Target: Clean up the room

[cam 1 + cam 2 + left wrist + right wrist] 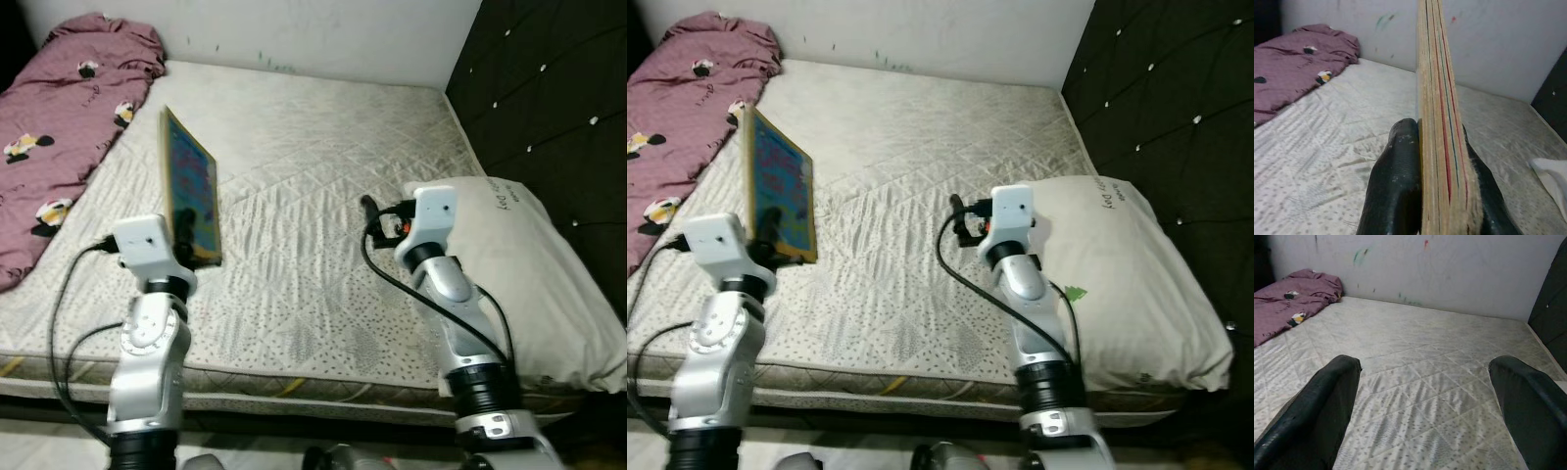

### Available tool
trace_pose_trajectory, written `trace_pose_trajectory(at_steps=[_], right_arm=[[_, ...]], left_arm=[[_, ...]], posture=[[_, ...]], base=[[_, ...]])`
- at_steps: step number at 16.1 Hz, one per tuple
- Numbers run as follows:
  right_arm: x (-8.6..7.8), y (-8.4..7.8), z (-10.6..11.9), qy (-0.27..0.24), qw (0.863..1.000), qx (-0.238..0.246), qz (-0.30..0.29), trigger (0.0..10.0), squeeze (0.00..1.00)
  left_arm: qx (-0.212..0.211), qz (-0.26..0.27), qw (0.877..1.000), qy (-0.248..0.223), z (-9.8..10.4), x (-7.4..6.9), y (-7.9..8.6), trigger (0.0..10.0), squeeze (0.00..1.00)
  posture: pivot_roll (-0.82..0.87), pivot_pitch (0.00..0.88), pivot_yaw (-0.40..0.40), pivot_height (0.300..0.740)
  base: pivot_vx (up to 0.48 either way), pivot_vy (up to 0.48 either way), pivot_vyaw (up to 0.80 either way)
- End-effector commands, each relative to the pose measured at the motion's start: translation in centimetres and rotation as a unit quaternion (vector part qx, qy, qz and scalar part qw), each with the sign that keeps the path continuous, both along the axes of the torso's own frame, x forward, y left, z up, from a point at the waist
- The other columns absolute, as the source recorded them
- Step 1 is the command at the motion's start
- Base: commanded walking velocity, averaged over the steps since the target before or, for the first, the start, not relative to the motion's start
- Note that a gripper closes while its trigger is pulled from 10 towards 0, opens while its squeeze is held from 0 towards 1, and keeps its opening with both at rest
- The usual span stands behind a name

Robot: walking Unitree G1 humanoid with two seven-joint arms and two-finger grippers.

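The left hand (1442, 196) is clamped on the near upright edge of a flat wooden puzzle board (190, 186), one black finger (1396, 186) pressed to each face. The board stands on edge, upright above the mattress (313, 196) at about 9 o'clock in the head view, its blue picture side facing toward 3 o'clock. It looks stiff, thin and fairly light; layered ply edges show in the wrist view. A pinch near one edge will likely let it swing, so a hold nearer the middle of the edge seems safer, and any loose pieces could slide off if tipped.

The right hand (1425, 396) hovers spread and empty at 3 o'clock, beside the white pillow (534, 264). A maroon patterned blanket (64, 127) lies at 10 o'clock.
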State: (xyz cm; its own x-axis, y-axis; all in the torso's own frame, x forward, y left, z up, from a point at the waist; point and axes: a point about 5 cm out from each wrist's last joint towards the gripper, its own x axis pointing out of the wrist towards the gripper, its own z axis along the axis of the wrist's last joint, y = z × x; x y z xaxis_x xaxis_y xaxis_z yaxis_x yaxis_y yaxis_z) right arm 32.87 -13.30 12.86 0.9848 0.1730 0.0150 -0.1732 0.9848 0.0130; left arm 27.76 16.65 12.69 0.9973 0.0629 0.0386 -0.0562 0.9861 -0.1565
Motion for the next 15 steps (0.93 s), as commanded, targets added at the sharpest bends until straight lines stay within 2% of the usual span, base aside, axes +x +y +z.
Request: trace_pose_trajectory(at_steps=[1, 9, 12, 13, 15], right_arm=[[-0.09, -0.33, -0.25, 0.007, 1.0, -0.001, -0.006, 10.0, 0.0], [-0.2, -0.28, -0.45, 0.012, 1.0, -0.003, -0.004, 10.0, 0.0], [-0.18, -0.29, -0.49, 0.014, 1.0, -0.004, -0.003, 10.0, 0.0], [-0.21, -0.26, -0.53, 0.015, 1.0, -0.004, -0.003, 10.0, 0.0], [-0.24, -0.26, -0.58, 0.017, 1.0, -0.005, -0.005, 10.0, 0.0]], left_arm=[[0.002, -0.005, 1.0, -0.022, 0.87, 0.12, -0.16, 10.0, 0.0], [0.006, -0.007, 1.0, -0.022, 0.85, 0.16, -0.06, 10.0, 0.0], [0.004, 0.013, 1.0, -0.017, 0.69, 0.12, -0.17, 10.0, 0.0], [-0.035, 0.002, 0.999, -0.004, 0.42, 0.01, -0.21, 10.0, 0.0], [-0.028, -0.003, 0.999, -0.014, 0.53, -0.12, -0.05, 10.0, 0.0]], posture=[[-0.02, 0.0, -0.063, 0.74], [-0.02, 0.0, -0.062, 0.74], [-0.02, 0.0, -0.062, 0.74], [-0.02, 0.0, -0.059, 0.74], [-0.02, 0.0, -0.059, 0.74]], base=[[0.0, -0.307, 0.0], [0.0, -0.316, 0.0], [0.0, 0.0, 0.0], [0.0, 0.0, 0.0], [0.0, 0.0, -0.8]])
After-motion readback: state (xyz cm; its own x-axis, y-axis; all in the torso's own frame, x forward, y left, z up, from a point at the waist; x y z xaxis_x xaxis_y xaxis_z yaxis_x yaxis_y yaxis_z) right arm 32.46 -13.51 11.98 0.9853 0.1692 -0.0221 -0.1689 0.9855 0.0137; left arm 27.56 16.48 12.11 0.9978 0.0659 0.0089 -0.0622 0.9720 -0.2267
